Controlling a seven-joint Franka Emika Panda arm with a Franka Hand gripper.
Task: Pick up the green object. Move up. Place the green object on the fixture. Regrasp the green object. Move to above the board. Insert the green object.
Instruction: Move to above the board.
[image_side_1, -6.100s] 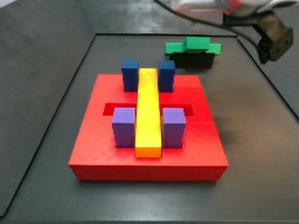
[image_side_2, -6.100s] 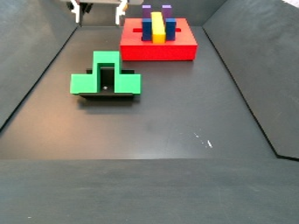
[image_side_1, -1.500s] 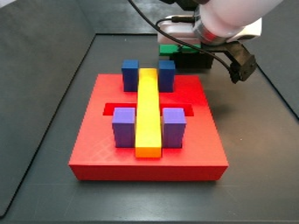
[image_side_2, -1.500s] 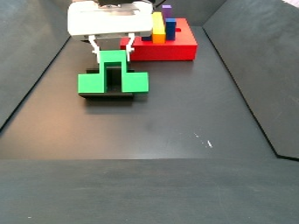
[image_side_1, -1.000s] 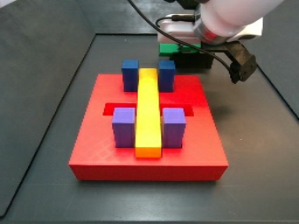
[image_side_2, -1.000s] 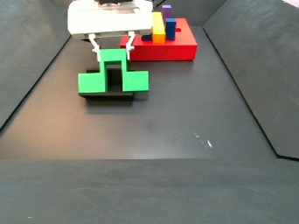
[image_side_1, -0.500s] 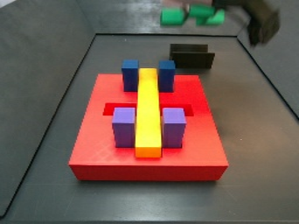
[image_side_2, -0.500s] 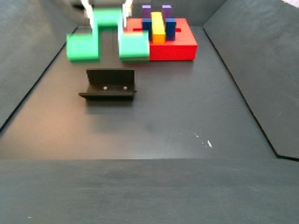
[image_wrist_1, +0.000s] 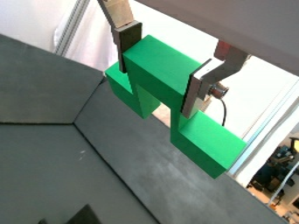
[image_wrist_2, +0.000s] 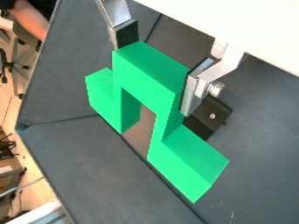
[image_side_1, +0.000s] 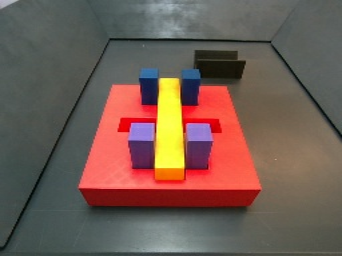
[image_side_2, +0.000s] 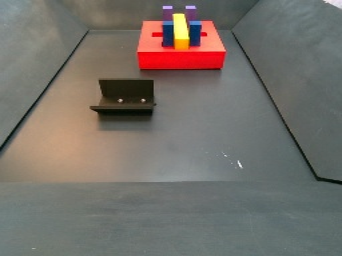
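Dark grey floor (image_side_2: 174, 190) with raised dark walls, seen in both side views; arm and claw out of frame in both.

Side view, near to far: bare floor, then the fixture (image_side_2: 124, 98) at about 10 o'clock from floor centre, nothing on it. Beyond it, at 12 o'clock by the far wall, the board (image_side_2: 182, 52).

Side view from the opposite end: board (image_side_1: 120, 170) nearest, carrying the yellow bar (image_side_1: 170, 130) along its middle, two purple blocks (image_side_1: 199, 145) flanking the bar's near end and two blue blocks (image_side_1: 148, 84) flanking its far end. Fixture (image_side_1: 221, 66) stands beyond the board at about 1 o'clock, apart from it.

Both wrist views: claw (image_wrist_1: 170, 63) (image_wrist_2: 166, 57) is closed onto the green block (image_wrist_1: 176, 101) (image_wrist_2: 146, 105), its silver fingers (image_wrist_1: 215, 80) (image_wrist_2: 205, 77) pressed against opposite sides of the raised middle part, the two chunky ends hanging to either side. Block is clear of the floor, held up in the air. In a wrist view the fixture (image_wrist_2: 212, 115) shows small, below and behind the block, not touching it.
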